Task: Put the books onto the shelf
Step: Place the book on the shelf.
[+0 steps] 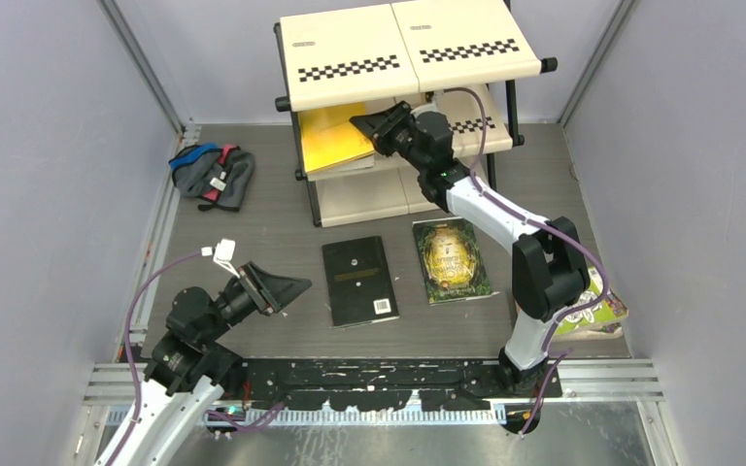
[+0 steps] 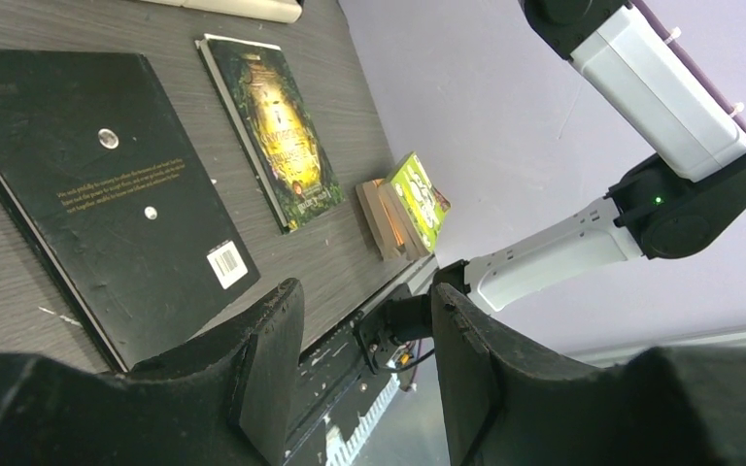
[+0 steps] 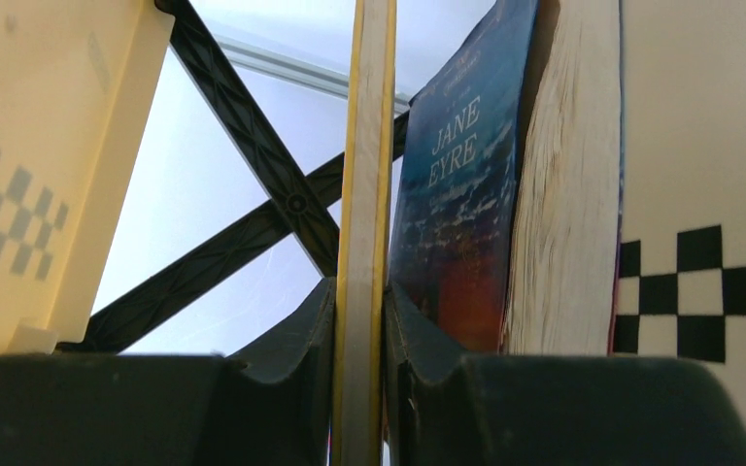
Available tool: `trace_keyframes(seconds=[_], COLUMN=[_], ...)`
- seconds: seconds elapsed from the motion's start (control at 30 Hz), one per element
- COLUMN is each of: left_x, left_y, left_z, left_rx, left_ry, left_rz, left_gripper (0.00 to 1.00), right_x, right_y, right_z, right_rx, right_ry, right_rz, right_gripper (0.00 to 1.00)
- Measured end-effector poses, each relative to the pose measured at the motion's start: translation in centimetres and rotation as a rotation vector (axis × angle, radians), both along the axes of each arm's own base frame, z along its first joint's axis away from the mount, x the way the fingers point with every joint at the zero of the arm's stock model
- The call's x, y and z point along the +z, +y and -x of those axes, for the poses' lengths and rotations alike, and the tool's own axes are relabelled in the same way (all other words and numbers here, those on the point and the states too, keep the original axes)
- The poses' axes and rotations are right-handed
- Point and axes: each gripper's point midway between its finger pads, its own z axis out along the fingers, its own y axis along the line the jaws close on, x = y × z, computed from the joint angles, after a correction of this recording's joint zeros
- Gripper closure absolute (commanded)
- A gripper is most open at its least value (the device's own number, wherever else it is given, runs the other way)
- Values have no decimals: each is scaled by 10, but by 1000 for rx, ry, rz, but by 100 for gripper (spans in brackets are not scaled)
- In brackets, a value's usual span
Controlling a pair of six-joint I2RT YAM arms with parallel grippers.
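Shelf (image 1: 350,58): three tiers of smooth cream boards with black-and-white checkered strips, on a black tube frame. It stands at the far side of the table (image 1: 272,223), a grey wood-grain surface.

Right gripper (image 1: 374,126) reaches into the middle tier. Its fingers are clamped on the edge of a thin yellow book (image 3: 361,194), which lies flat on that tier in the top view. Just beside it is a blue book (image 3: 457,194) titled "Jane Eyre", glossy cover, thick rough page block. The black cross brace (image 3: 282,204) of the frame is behind them.

Left gripper (image 1: 287,286) hovers well above the near left of the table, jaws apart and holding nothing.

Four books on the table:
- black book (image 1: 357,280), matte, barcode side up
- green-gold book (image 1: 452,259), just beside the black one
- lime-green book (image 1: 602,313), half hidden behind the right arm
- another book, right by the lime-green one

One crumpled cloth bundle (image 1: 212,175) lies far left, well apart from the books.
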Motion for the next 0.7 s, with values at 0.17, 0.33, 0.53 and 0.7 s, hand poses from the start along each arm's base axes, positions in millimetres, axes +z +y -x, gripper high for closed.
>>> trace_keyframes(seconds=[0.17,0.33,0.53,0.7], left_x=[0,-1,-3,-5], left_y=[0,0,-1,-2], left_z=[0,-1,-2,-3], left_rx=[0,0,0,-2], left_ry=[1,7,16,22], left_rz=[0,-3,-8,-11], left_gripper=[48,48,48,48], right_x=[-1,2,2,-1], right_y=[1,2,3,2], right_z=[-10,-14,-20,-22], right_rx=[-10,-11,-21,-32], right_ry=[0,-7,-17,-10], right_rz=[0,11,24,43], right_gripper=[99,99,99,97])
